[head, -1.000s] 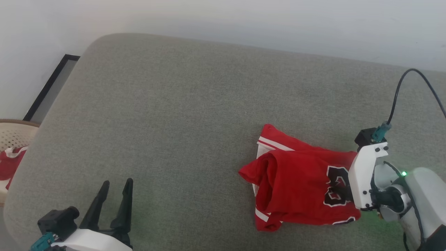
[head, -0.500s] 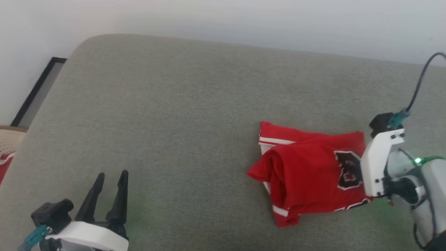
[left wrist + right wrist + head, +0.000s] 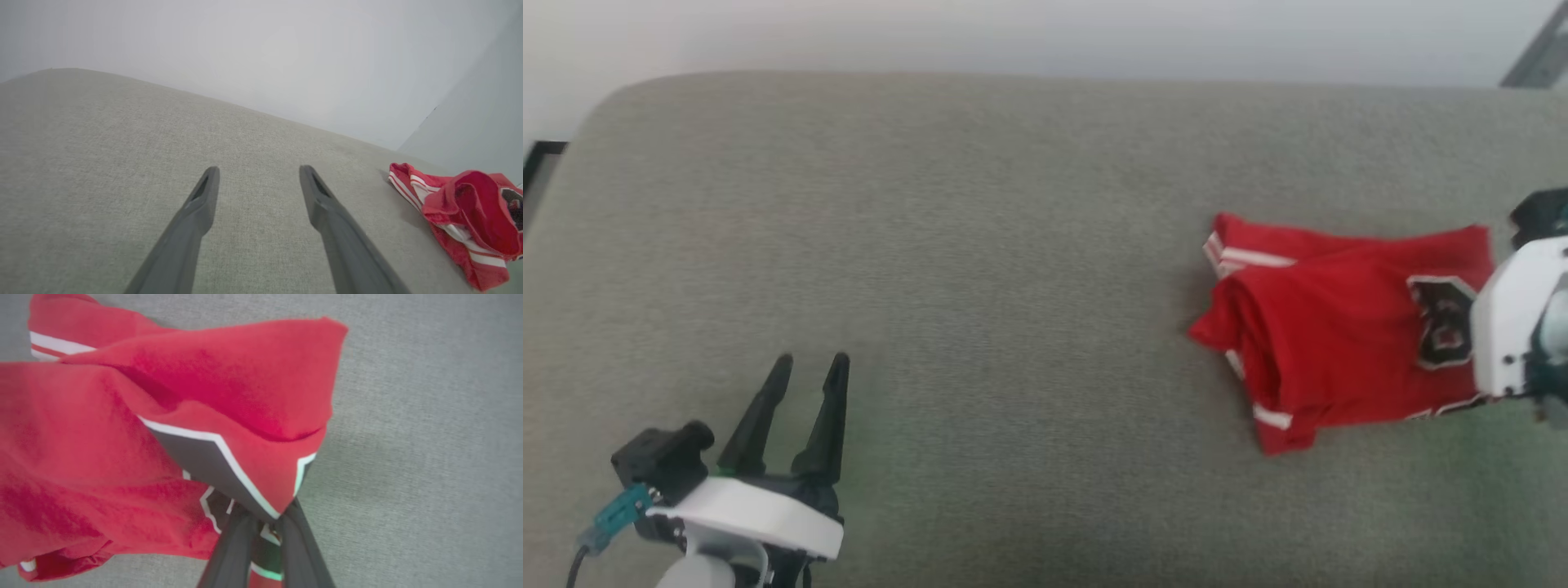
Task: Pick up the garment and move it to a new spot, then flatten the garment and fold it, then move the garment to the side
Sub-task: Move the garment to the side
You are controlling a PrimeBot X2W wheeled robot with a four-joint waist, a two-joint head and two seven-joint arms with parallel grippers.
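The garment (image 3: pixel 1339 327), a red jersey with white stripes and a dark white-outlined number, lies bunched on the right side of the grey cushion (image 3: pixel 972 245). In the right wrist view my right gripper (image 3: pixel 265 516) is shut on a raised fold of the garment (image 3: pixel 122 437) at the number print. In the head view its white wrist housing (image 3: pixel 1507 318) covers the garment's right edge and hides the fingers. Far to the left, low over bare cushion, my left gripper (image 3: pixel 813 359) stands open with nothing between its fingers (image 3: pixel 204 196). The left wrist view has the garment (image 3: pixel 461 212) at its right edge.
A white wall runs behind the cushion's far edge. A dark frame (image 3: pixel 535 155) shows at the far left past the cushion's rounded corner. A grey strip (image 3: pixel 1543 49) crosses the top right corner. Bare cushion lies between the two grippers.
The head camera has turned, shifting the whole picture. My right gripper has shut on the garment and drawn it rightward across the cushion. The left gripper stays open.
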